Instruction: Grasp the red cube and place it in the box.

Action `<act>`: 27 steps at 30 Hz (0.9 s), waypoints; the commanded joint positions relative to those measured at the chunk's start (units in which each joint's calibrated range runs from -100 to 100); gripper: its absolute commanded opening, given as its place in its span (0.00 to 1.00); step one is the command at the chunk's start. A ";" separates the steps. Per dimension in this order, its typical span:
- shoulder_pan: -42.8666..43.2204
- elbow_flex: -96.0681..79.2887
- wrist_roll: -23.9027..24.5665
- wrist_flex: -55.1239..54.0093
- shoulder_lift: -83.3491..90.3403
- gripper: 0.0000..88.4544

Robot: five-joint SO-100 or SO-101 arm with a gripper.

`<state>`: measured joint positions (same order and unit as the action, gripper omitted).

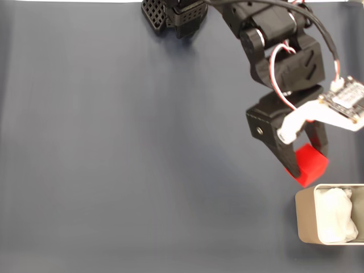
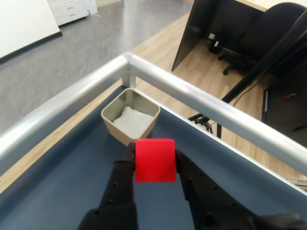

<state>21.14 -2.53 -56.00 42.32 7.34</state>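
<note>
Above the dark blue desk [image 1: 114, 148], near its corner, the black pincer [image 1: 304, 165] carries the red cube [image 1: 310, 165] clamped between its 2 fingers [image 2: 122, 172], one pressed to each side face. The wrist view shows the cube [image 2: 154, 160] held level, its front face square to the camera, with the pincer [image 2: 154, 165] closed just to the cube's width and touching nothing else. The box [image 1: 304, 219] sits at the lower right of the fixed view, just beside the cube and not yet under it; its white lining [image 2: 129, 120] shows in the wrist view, straight ahead of the fingers. The cube appears lifted off the desk, likely so it can pass over the box's thin wall. Judged from this, the grasp is done and the carry nearly so; release over the opening remains. A silver rail [image 2: 206, 103] edges the desk behind the box.
</note>
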 commanded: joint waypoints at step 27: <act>1.94 30.73 0.39 0.38 -22.24 0.02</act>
<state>22.18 22.51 -56.19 42.32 -14.63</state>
